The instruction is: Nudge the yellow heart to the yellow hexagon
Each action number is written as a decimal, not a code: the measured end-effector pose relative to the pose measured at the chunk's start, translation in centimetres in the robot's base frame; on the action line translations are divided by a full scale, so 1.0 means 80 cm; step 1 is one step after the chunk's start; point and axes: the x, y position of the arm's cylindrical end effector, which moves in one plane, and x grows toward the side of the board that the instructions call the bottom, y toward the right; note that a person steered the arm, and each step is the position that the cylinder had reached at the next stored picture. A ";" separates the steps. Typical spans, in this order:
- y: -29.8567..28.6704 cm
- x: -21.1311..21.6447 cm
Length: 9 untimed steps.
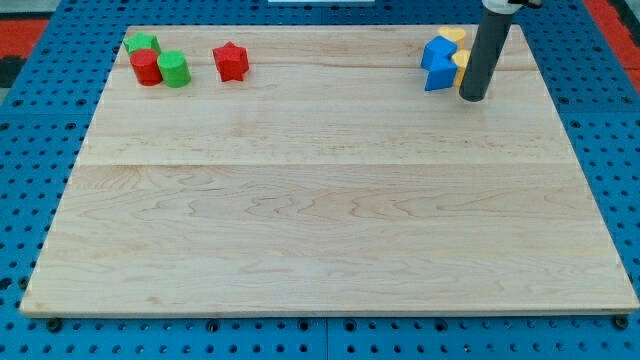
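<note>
Pale wooden table [330, 200] sits on blue pegboard; no writing shows. My tool is a bare dark rod holding nothing; my tip [474, 98] touches a yellow block [461, 66], shape unclear. Another yellow block [452, 36] lies beyond it. Just left: two blue blocks [438, 64]. Far left: red star [231, 62], red cylinder [146, 68], green cylinder [174, 69], green block [142, 43].

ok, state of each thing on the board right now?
my tip: down on the board, beside the yellow pieces.
yellow blocks: two, mostly hidden behind rod and blue blocks; farther one a heart, nearer one's shape unclear.
blue blocks: clustered together, left of my tip.
red star: alone.
red cylinder, green cylinder, green block: bunched at top left.
</note>
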 end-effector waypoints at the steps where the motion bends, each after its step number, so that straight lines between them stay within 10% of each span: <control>1: 0.000 0.000; 4: 0.036 0.000; 6: 0.070 -0.139; 9: -0.052 -0.172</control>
